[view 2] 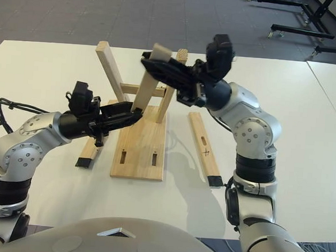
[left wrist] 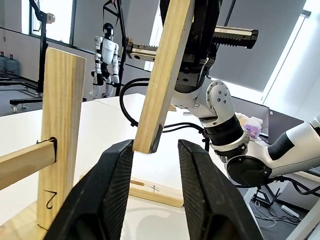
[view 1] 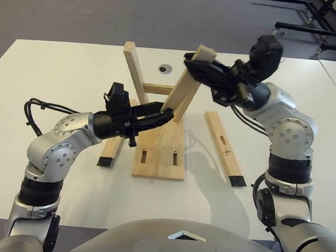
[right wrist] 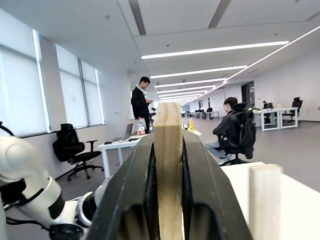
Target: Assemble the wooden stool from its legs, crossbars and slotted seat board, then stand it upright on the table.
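Note:
The slotted seat board (view 1: 160,154) lies flat on the white table. Two legs (view 1: 135,70) joined by a crossbar (view 1: 157,89) stand tilted at its far end. My right gripper (view 1: 200,65) is shut on the top of a second crossbar (view 1: 184,87), which hangs slanted over the board; the wrist view shows the fingers (right wrist: 137,190) clamped on the wood. My left gripper (view 1: 167,115) is open, its fingers (left wrist: 117,190) on either side of that crossbar's lower end (left wrist: 150,135). A loose leg (view 1: 224,146) lies to the right of the board. Another (view 1: 110,151) lies to its left, partly under my left arm.
A round cable hole (view 1: 165,69) sits in the table behind the stool parts. Bare table stretches out on the far left and near the front edge. Black stand frames (view 1: 306,27) rest on the floor beyond the table at back right.

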